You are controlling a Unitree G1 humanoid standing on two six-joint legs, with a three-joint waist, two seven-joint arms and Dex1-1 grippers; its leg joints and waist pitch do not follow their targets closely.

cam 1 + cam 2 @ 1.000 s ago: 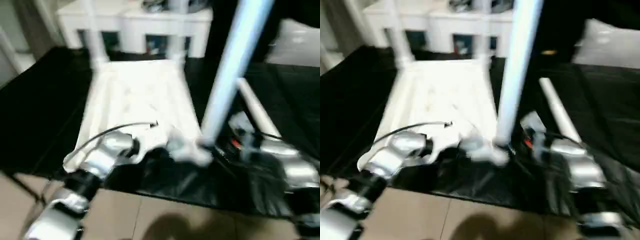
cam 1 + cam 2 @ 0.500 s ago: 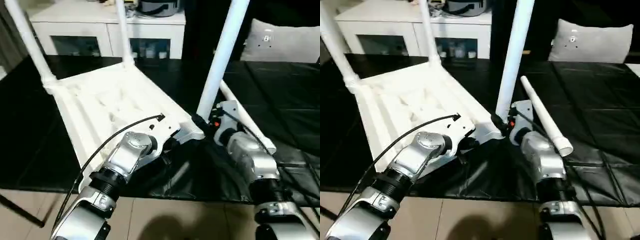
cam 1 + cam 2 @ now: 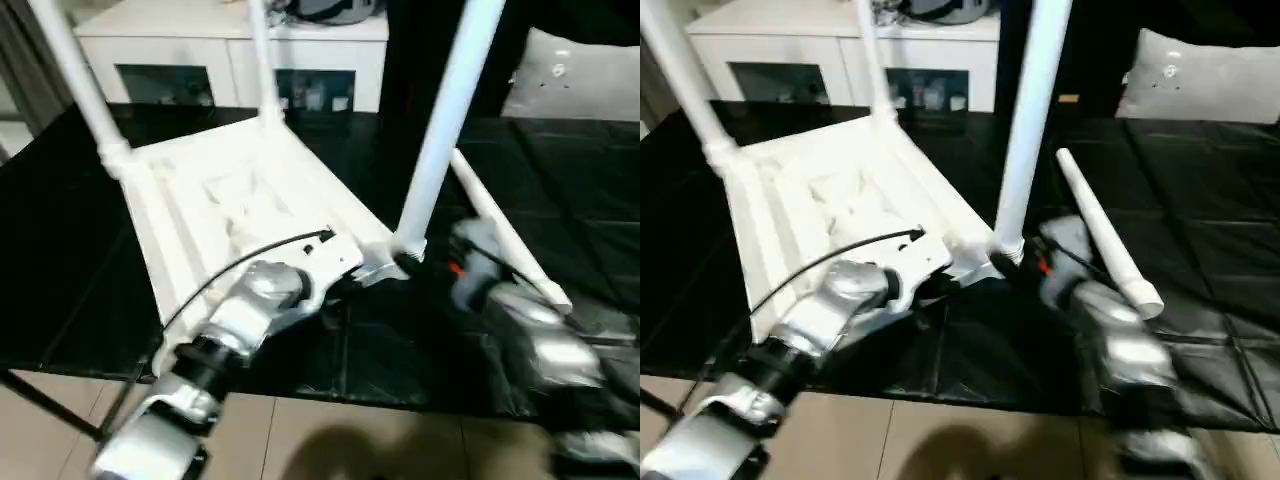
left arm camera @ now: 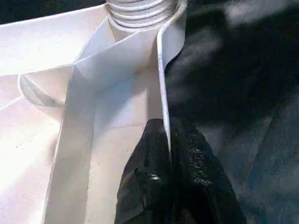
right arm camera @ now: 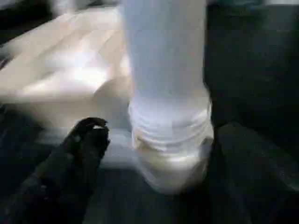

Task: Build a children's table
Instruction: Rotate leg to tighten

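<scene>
Head views: the children's table [image 3: 230, 200] lies upside down on the black-covered desk [image 3: 70, 250], ribbed underside up, with three legs standing in its corner sockets. The near-corner leg [image 3: 445, 120] rises at about 3 o'clock from the table's centre. The fourth leg [image 3: 1102, 232] lies loose on the desk, just beyond that corner toward 4 o'clock. The left gripper [image 3: 345, 285] sits at the table's near edge at about 4 o'clock. The right gripper [image 3: 430, 262], blurred with motion, is beside the foot of the near-corner leg. Half a second ago its fingers reached up to that leg's base; now a small gap shows there, so it looks to be letting go. I judge that leg is still being screwed in, which leaves the loose one as the last to fit. The whole picture has also shifted slightly since then, which is the camera moving. The white cabinet [image 3: 230, 40] stands behind at 12 o'clock.

Left wrist view: two black fingers [image 4: 149, 186] are clenched on the thin upright rim of the table's top, one on each side of it, below the threaded corner socket [image 4: 140, 11].

Right wrist view: the leg's ribbed base [image 5: 170, 140] sits partway in its socket. One black finger [image 5: 86, 140] stands clear to one side and the other [image 5: 252, 154] to the far side, so the fingers are released, touching nothing.
</scene>
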